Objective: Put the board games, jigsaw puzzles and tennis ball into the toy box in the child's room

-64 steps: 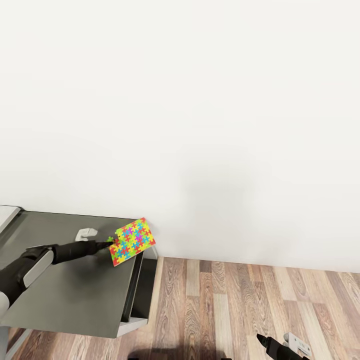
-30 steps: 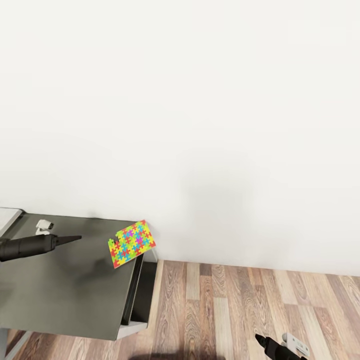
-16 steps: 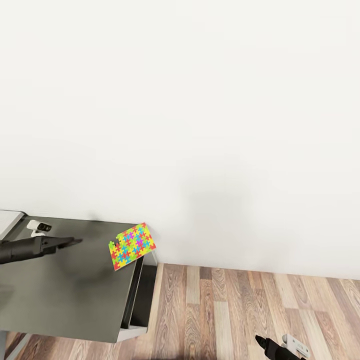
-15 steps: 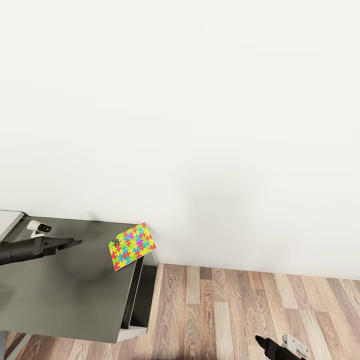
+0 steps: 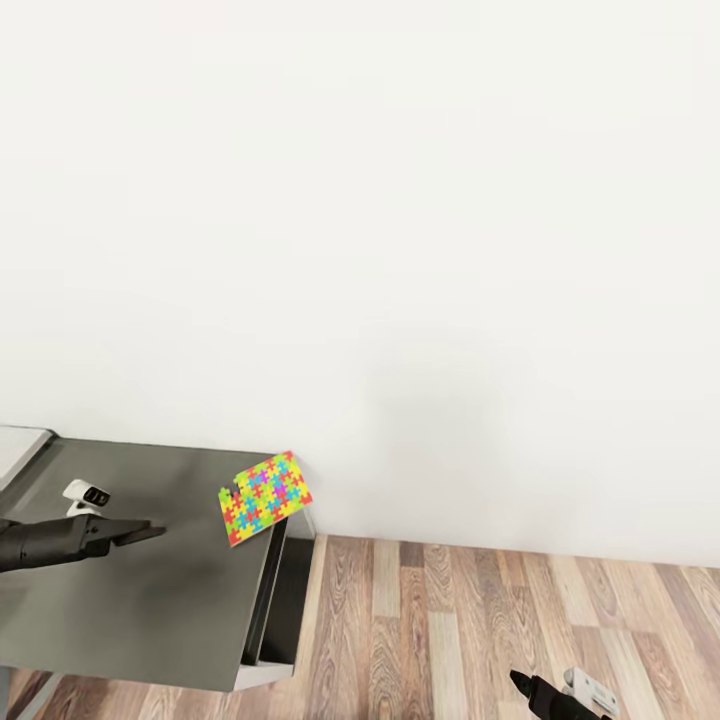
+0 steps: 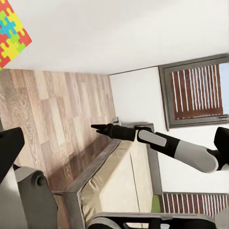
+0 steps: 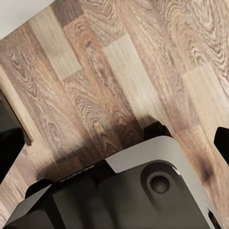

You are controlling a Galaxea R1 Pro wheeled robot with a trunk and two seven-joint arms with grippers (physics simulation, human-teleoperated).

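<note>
Fetching stage for one jigsaw puzzle, which lies flat at the tabletop corner nearest the wall, overhanging the edge, its long axis run diagonally toward that corner. The left gripper, jaws wide open and empty, is held well short of it. A reach and an edge grasp are judged necessary. Right gripper: jaw state cannot be told.

Black tapered left arm — a small white camera module on top; the right arm carries light-grey shell panels.
</note>
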